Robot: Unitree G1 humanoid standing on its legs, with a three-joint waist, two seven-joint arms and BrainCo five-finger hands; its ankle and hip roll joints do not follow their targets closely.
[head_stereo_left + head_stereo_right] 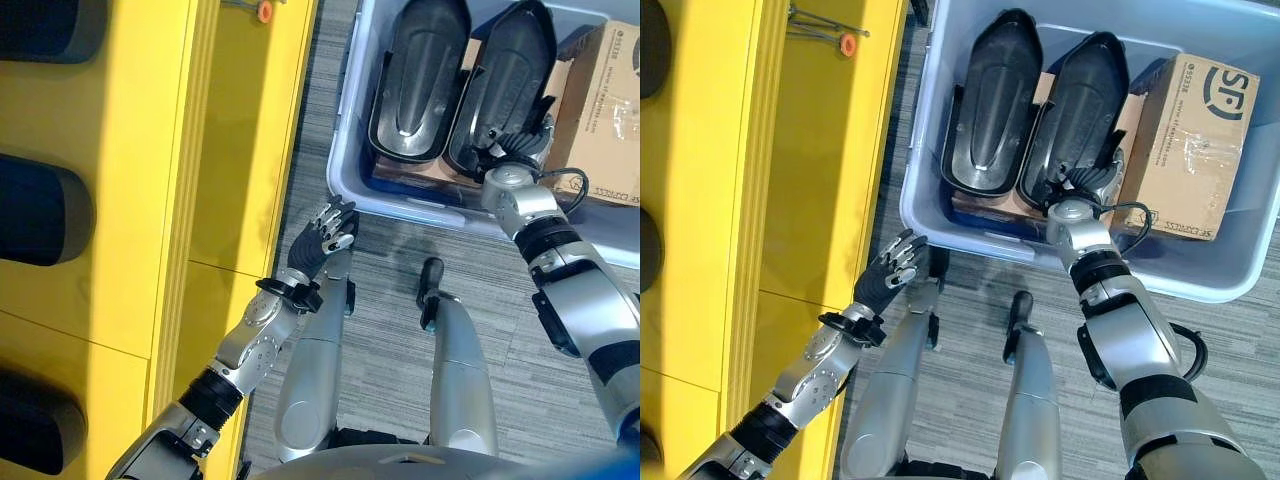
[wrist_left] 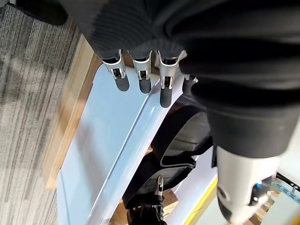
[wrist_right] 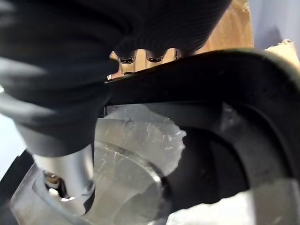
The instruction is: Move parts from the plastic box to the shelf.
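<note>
Inside the plastic box (image 1: 940, 215), right hand (image 1: 1080, 185) is open at 1 black part (image 1: 1075, 110) — lengthwise away.

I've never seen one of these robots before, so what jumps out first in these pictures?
Two large black moulded parts stand side by side in a pale blue plastic box on the grey carpet, with a cardboard carton beside them in the box. The right hand reaches into the box at the nearer end of one part, while the left hand hangs beside a bright yellow shelf.
</note>
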